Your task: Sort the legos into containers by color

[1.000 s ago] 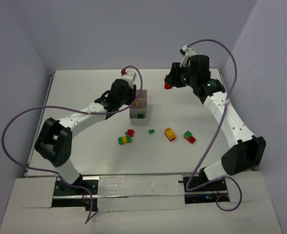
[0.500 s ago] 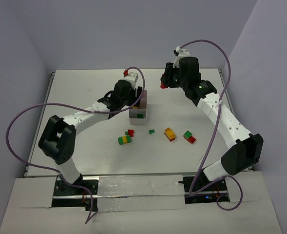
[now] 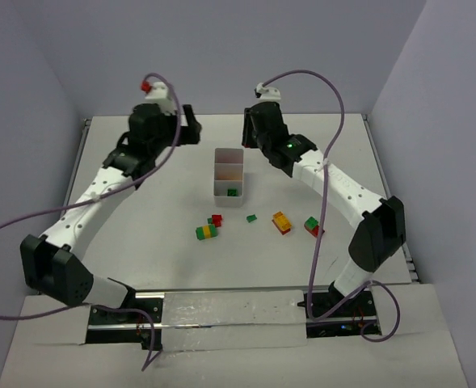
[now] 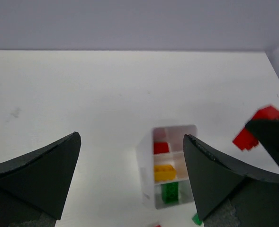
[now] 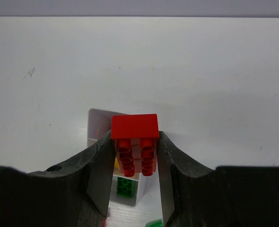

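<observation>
Overhead plus wrist views (tray point(image 3: 230, 201) shared)

A robotics lab cell: plain lavender walls point(image 3: 221, 56) enclose the far and side edges of a white table point(image 3: 157, 259); a left arm point(image 3: 100, 190) and right arm point(image 3: 339, 182) are bolted at its near edge.

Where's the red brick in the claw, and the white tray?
red brick point(image 5: 134, 126): right wrist view, its flat red face.
white tray point(image 3: 228, 201): top external view, its near outer wall.

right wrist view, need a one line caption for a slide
The right hand grips a red lego, with the white tray and the green brick inside it visible just beyond.
</observation>
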`<action>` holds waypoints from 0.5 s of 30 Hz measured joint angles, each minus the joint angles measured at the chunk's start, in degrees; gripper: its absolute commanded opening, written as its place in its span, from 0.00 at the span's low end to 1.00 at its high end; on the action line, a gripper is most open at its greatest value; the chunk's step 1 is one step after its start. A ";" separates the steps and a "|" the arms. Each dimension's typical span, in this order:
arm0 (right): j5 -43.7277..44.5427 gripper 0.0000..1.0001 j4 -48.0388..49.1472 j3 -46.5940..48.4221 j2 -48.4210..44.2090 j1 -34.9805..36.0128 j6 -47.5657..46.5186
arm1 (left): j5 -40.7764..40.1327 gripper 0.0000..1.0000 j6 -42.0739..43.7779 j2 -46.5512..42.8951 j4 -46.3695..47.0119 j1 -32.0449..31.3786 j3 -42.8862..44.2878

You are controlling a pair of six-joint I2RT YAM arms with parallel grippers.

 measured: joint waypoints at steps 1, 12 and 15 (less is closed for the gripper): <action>0.74 0.00 0.74 0.36 1.19 0.73 0.07 | 0.69 0.99 -0.59 -1.38 -0.41 2.78 -0.11; 8.62 0.04 8.64 0.89 9.37 6.08 -1.71 | 5.26 0.99 -3.41 -5.68 -3.53 14.04 -6.54; 10.60 0.03 11.06 0.70 10.01 6.42 -2.04 | 6.07 0.99 -3.80 -5.55 -3.66 14.50 -6.60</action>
